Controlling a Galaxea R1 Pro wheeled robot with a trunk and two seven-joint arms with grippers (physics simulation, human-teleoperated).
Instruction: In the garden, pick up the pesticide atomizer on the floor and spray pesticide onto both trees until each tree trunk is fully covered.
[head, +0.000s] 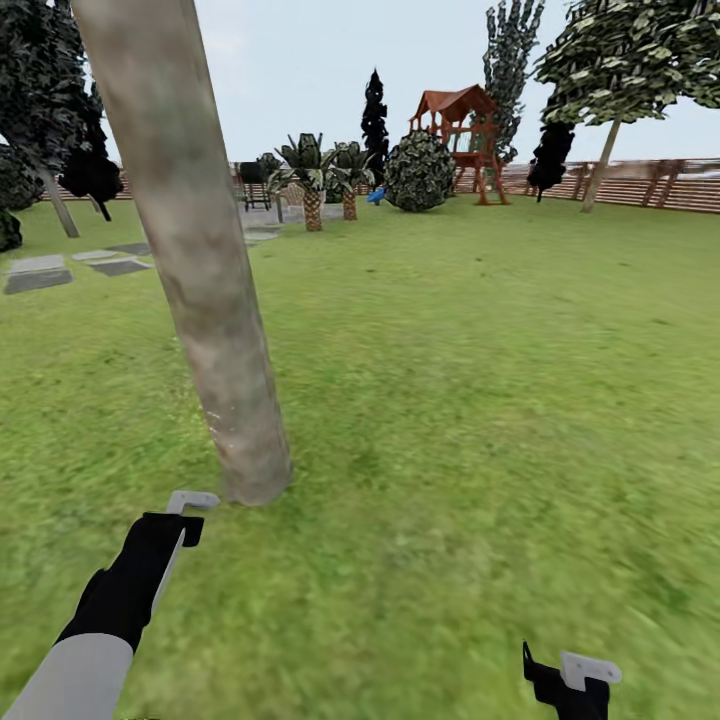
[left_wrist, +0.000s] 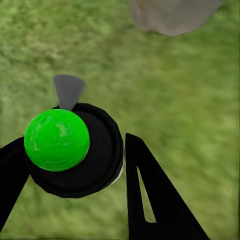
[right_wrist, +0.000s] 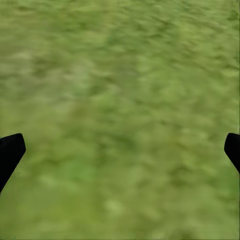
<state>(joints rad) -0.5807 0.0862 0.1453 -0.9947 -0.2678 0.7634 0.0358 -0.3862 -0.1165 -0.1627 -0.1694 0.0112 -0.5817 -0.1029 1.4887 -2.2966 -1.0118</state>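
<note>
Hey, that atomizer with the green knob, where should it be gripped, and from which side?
Grip the atomizer by its round black body under the green knob, pinching its curved flanks. Come from the side opposite the grey nozzle, leaving it free to face the tree trunk. The left gripper looks placed so.

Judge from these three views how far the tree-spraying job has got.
Done: the left gripper holds the pesticide atomizer, off the grass. In hand: it sits close to the nearest tree trunk. Left: spray specks show only low on the near trunk; another tree stands by the fence. The right gripper is open.
</note>
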